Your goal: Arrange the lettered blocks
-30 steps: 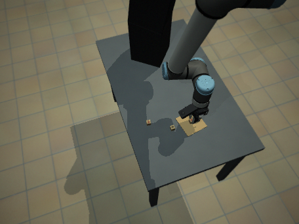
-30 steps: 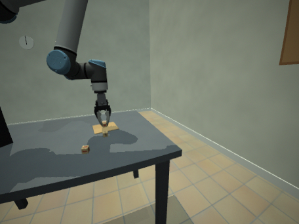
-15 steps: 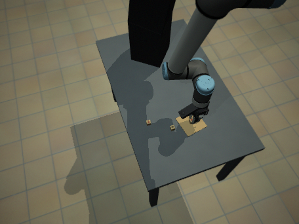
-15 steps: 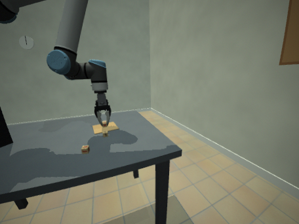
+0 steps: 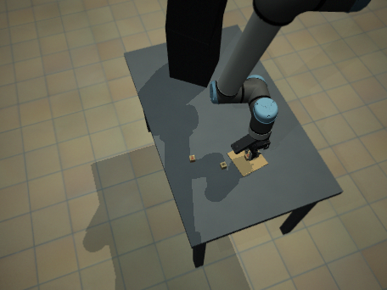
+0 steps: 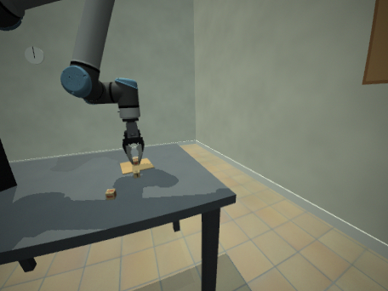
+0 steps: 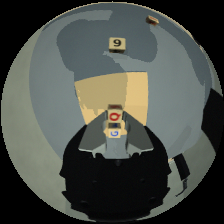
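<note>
Between the fingertips, over the mat point(image 5: 246, 170) point(image 6: 147, 164) point(image 7: 138, 87), is the Q block point(image 5: 247, 156) point(image 6: 135, 159) point(image 7: 114, 117), its red letter on top. The jaws point(image 5: 251, 157) point(image 6: 135, 162) are drawn nearly together and appear to have hold of it by two opposite sides. Whether its underside bears on the mat, I cannot tell.

Just beside it, on the robot's left, sits the G block point(image 7: 115, 133); touching or a sliver apart, I cannot make out. Both letters look to have their tops away from the base, and G to the left of Q suits the order. The blocks are cubes, so the long axis that matters is the row's: it runs across the robot's front, while the fingers pinch across it, leaving the G side free of a finger.

Off the mat, to the robot's right, lies the 9 block point(image 5: 223, 165) point(image 6: 136, 174) point(image 7: 117, 44), presumably the odd one, to be left there. Farther right on the bench point(image 5: 297, 161) point(image 6: 64, 217) point(image 7: 46, 90) is the reddish-marked block point(image 5: 192, 158) point(image 6: 111, 193) point(image 7: 152, 20), its letter too small to read.

Next, I judge, comes settling Q square against G, then a straight-up release; a sideways drag could skew the pair.

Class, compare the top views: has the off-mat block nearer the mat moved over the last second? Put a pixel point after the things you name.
No. In the top view, the block point(image 5: 223, 165) point(image 6: 136, 174) point(image 7: 117, 44) shows no visible shift against the mat point(image 5: 248, 170) point(image 6: 147, 164) point(image 7: 137, 87).
</note>
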